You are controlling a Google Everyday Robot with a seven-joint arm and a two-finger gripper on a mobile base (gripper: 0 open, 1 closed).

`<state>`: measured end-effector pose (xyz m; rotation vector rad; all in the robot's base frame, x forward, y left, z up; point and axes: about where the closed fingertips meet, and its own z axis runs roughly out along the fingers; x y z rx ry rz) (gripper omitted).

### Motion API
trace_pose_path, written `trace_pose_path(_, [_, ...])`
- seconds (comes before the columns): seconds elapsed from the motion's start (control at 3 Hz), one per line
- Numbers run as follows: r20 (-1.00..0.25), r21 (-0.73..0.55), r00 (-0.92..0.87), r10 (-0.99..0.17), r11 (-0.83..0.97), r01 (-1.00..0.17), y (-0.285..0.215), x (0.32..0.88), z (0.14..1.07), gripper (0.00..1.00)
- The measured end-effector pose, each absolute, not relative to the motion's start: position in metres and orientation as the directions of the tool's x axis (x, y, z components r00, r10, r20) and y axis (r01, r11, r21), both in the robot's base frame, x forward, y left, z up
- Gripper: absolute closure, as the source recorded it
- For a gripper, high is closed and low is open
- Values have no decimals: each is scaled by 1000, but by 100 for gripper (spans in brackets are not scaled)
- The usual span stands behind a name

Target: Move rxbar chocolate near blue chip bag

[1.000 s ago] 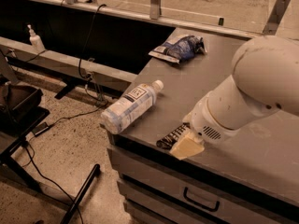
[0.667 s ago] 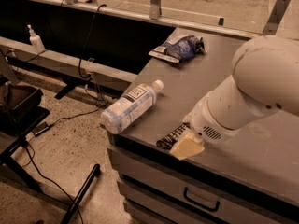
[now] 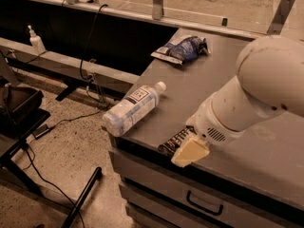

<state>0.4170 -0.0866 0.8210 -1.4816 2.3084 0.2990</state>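
Note:
The rxbar chocolate (image 3: 175, 140), a small black bar with white lettering, lies at the front edge of the grey counter (image 3: 209, 89), partly hidden under my gripper. My gripper (image 3: 189, 151) sits right over the bar's near end, with a cream-coloured fingertip (image 3: 190, 152) showing at the counter's edge. The white arm (image 3: 251, 94) covers the rest of the gripper. The blue chip bag (image 3: 183, 49), wrinkly blue and white foil, lies at the far side of the counter, well away from the bar.
A clear plastic water bottle (image 3: 133, 109) lies on its side at the counter's left front corner. Drawers with a handle (image 3: 203, 203) are below the counter. Cables, a dark stand and a spray bottle (image 3: 35, 41) are on the left over the floor.

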Motion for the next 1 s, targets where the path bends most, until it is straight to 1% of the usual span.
trace_pose_path(0.33, [-424, -26, -372, -826, 421, -906, -87, 417, 822, 0])
trace_pose_path(1.0, [-439, -36, -317, -841, 369, -929, -111, 433, 898, 0])
